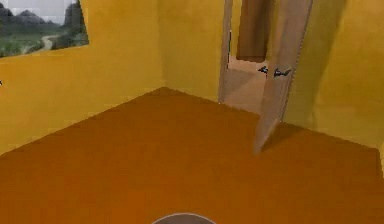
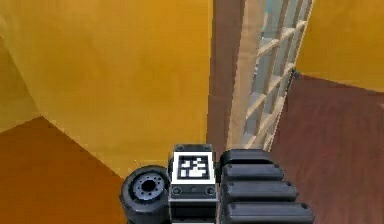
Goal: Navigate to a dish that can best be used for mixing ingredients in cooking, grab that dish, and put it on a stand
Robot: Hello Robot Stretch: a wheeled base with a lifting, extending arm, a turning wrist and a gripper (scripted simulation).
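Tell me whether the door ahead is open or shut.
Open. The door stands swung into the room at an angle, and the doorway beside it shows a lit passage beyond.

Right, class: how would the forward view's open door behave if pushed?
The door stands ajar, so a push would probably swing it, not tip it. It looks like a flat, solid panel: likely stiff. As tall as its doorway, it is probably heavy.
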